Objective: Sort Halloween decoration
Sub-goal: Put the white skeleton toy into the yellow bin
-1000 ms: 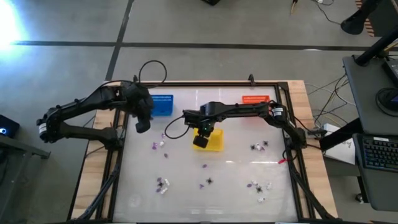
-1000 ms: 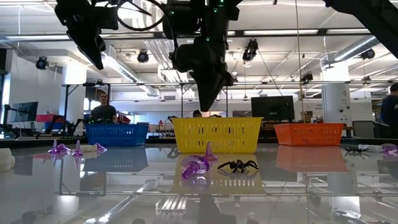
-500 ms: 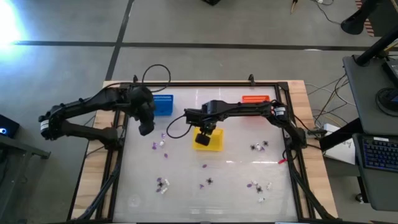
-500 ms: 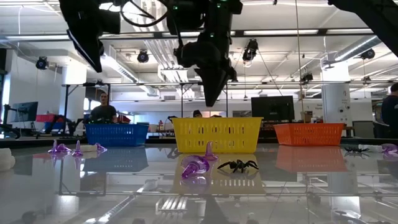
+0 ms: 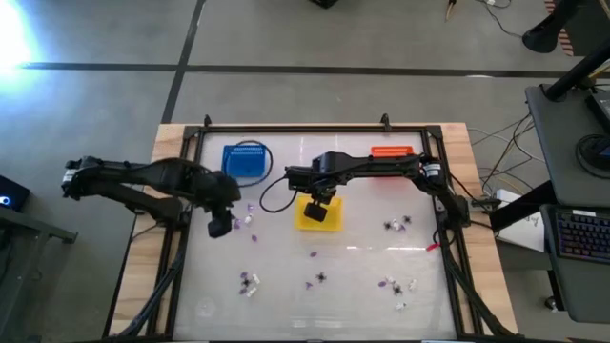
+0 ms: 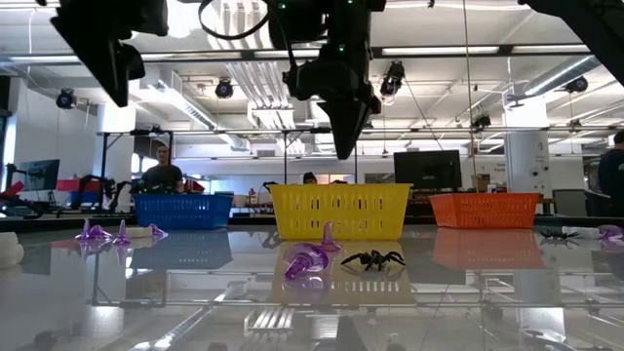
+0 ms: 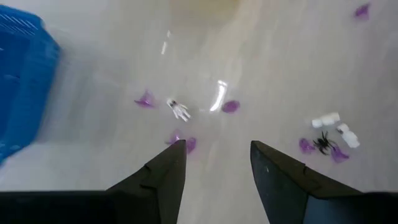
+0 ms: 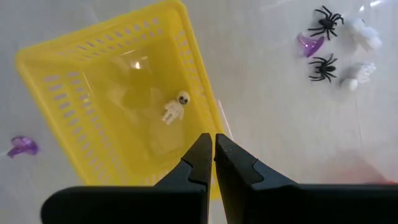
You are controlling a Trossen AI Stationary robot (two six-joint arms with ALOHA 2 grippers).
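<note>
Table front, low view: a purple trinket (image 6: 307, 263) and a black spider (image 6: 372, 259) lie side by side on the glossy tabletop (image 6: 312, 312). More Halloween trinkets (image 5: 251, 283) lie scattered in small clusters across the near half of the table, purple, black and white, all loose on the surface.

Mid table: the yellow basket (image 5: 317, 213) holds one small white skeleton figure (image 8: 175, 107). The right gripper (image 8: 213, 155) hangs above this basket, fingers pressed together, nothing between them. The left gripper (image 7: 216, 162) hovers over a cluster of purple pieces and a white skeleton (image 7: 180, 111) on the left side, fingers spread apart, empty.

Far row: blue basket (image 5: 245, 162) at left, orange basket (image 5: 391, 151) at right.

Beyond the table: a person (image 6: 161, 171) stands behind the blue basket.
</note>
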